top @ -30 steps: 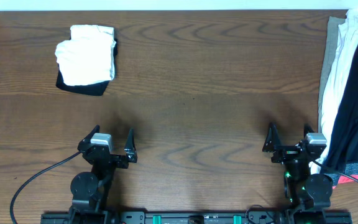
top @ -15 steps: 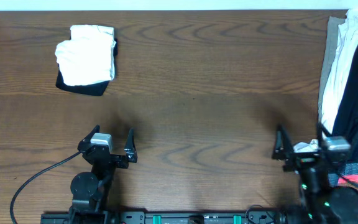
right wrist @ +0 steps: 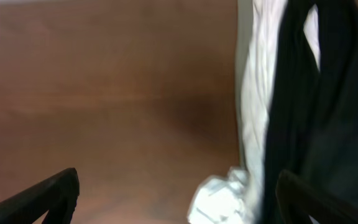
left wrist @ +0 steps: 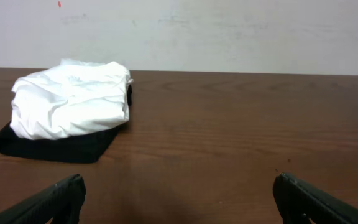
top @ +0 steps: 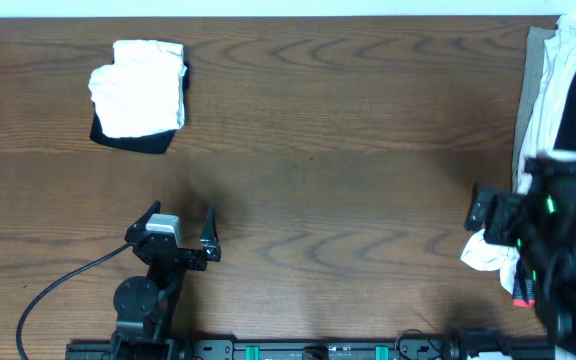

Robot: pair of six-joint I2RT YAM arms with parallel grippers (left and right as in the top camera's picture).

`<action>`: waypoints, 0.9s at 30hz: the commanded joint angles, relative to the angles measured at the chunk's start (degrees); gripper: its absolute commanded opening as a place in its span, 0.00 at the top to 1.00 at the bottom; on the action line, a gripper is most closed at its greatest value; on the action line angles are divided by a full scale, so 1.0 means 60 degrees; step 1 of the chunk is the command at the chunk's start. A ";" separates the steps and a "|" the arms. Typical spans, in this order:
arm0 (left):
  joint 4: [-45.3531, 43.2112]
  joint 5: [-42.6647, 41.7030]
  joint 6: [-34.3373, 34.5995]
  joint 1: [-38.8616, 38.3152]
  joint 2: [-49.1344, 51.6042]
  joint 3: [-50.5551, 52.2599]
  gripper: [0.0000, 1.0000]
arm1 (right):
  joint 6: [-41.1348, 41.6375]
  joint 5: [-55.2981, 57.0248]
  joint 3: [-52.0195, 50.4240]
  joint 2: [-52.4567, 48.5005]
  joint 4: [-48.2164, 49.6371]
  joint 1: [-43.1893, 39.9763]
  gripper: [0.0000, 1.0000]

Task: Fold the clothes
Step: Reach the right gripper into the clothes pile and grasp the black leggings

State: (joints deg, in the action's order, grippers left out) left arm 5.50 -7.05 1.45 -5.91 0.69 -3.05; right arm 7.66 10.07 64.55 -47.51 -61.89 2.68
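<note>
Swung rightward since a second ago, the right end effector now hangs at the edge of the heap of clothes, white, black and beige, lying ahead and to its right. Its jaws gape wide and hold nothing. The left end effector has not moved and is fully spread and empty. A folded white garment on a black garment lies ahead to its left on the surface.

No readable text is showing: no letters, labels, brands, numbers or signs are appearing on the clothes or the table.
</note>
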 commanded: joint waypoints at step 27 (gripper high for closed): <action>0.0073 0.0044 -0.0055 -0.0047 -0.0076 0.0280 0.02 | 0.5493 0.2116 -0.0036 -0.4258 -0.2255 -0.1902 0.01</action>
State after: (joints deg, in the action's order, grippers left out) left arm 5.52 -7.07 1.45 -5.91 0.69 -3.05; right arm 34.13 20.51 66.43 -73.41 -76.05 -7.51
